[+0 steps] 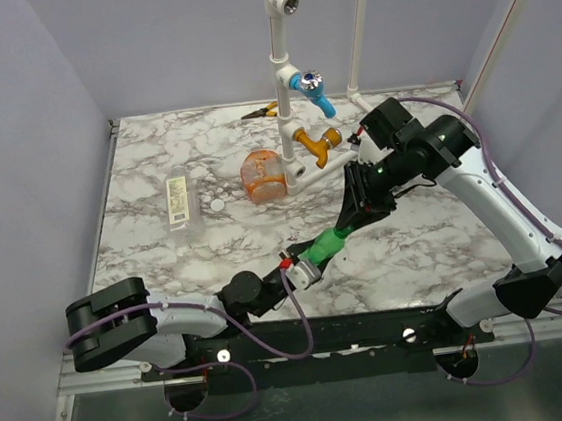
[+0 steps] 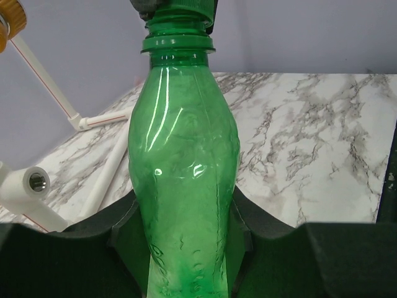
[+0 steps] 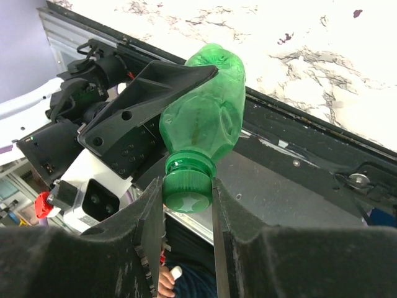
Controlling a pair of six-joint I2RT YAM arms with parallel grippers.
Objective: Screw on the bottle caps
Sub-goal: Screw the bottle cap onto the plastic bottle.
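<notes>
Starting nearest the arm bases, the left gripper is clamped around the lower body of the green bottle. It holds the bottle off the table, tilted, with the neck pointing up and away toward the other arm. At that neck the right gripper pinches its jaws on the dark green cap, which sits on the bottle's threads. The neck ring shows just below the cap, so it looks seated, but I cannot tell how far down it is turned. My reading is that this first cap is partway through being screwed on, not finished.

Farther out, more of the job waits. A white cap lies loose on the marble, near the clear bottle with the pale label. That bottle lies on its side and looks uncapped. Beyond them, the orange bottle rests at the foot of the white pipe frame. Whether it carries a cap is too small to make out.
</notes>
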